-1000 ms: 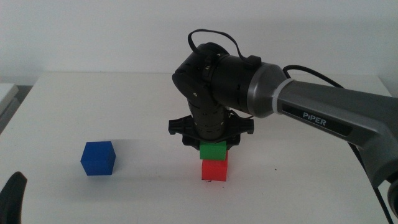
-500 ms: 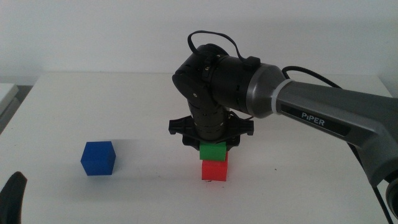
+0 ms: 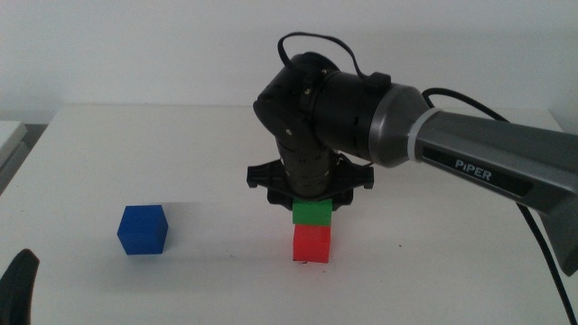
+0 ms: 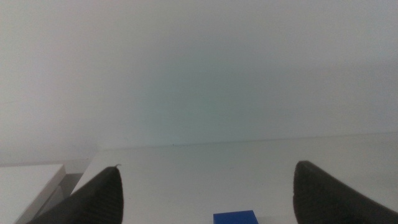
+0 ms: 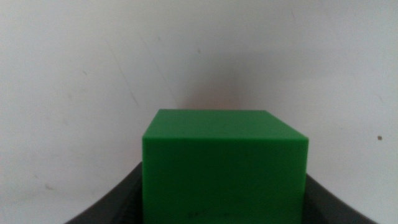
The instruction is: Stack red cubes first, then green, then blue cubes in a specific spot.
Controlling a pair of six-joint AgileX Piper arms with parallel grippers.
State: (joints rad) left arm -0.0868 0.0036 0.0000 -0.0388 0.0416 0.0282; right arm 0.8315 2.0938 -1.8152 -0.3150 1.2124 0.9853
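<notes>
Right gripper [image 3: 312,200] holding green cube [image 3: 312,212] above red cube [image 3: 312,244]. Left gripper [image 4: 205,198] spread wide, waiting. Blue cube [image 3: 143,229]: looks light, rigid, smooth; pinch flat opposite sides.

The right gripper's [image 3: 312,200] fingertips are hidden in the middle view behind its own wrist body and the green cube [image 3: 312,212], so whether they touch the cube cannot be told there. In the right wrist view the green cube [image 5: 224,165] is cut off by the picture's lower edge, covers the red cube entirely, and leaves only dark slivers of the jaws at its sides. The spot's marks lie under the red cube [image 3: 312,244], unseen. The blue cube [image 4: 236,218] is cropped to a sliver in the left wrist view. The left gripper [image 3: 18,287] shows only one dark tip at the middle view's edge
</notes>
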